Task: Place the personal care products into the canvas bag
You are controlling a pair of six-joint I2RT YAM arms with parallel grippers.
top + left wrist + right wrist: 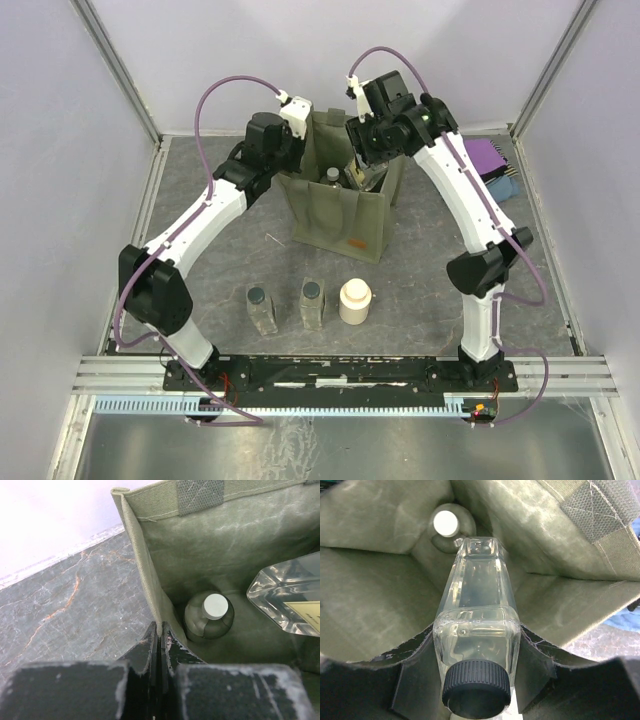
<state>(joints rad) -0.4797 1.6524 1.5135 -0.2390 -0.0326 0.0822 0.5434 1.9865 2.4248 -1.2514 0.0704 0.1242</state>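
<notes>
Two products are inside the canvas bag (340, 215), upper centre: round bottle (209, 616) on its floor, clear bottle (477, 590) pinched at the shoulders by our right tool (476, 647). We judge it rigid, slick, liquid-heavy, so grip near the cap; left tool (160, 637) pinches the bag wall.

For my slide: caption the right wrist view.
Right gripper holds a clear bottle inside the canvas bag, round bottle below.

Olive-green canvas bag (330, 215), black-capped clear bottle (476, 610), cream-white jar (355, 301), grey veined tabletop (420, 270), purple cloth (487, 155)
</notes>
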